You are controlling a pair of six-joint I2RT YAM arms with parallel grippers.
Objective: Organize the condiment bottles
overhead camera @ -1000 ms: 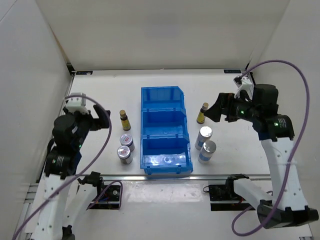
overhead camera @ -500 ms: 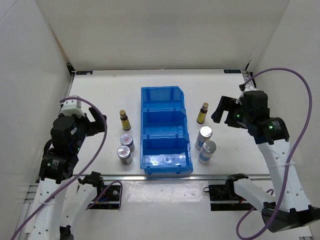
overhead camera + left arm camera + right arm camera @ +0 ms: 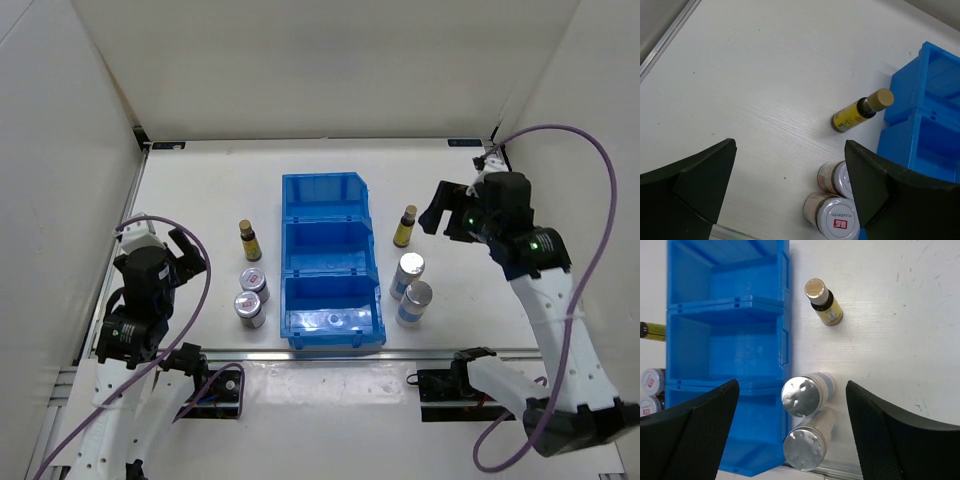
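A blue three-compartment bin stands mid-table, its compartments empty. Left of it stand an amber bottle and two red-labelled silver-lidded jars. Right of it stand another amber bottle and two plain silver-lidded jars. My left gripper is open and empty, left of the left group; its view shows the bottle and both jars. My right gripper is open and empty, above and right of the right bottle and jars.
White walls enclose the table on the left, far and right sides. A metal rail runs along the near edge just in front of the bin. The bin's wall also shows in the left wrist view and the right wrist view.
My left arm has drawn back toward the near-left, away from the left bottle. My right gripper has shifted slightly right and farther back. No bottle or jar has moved.
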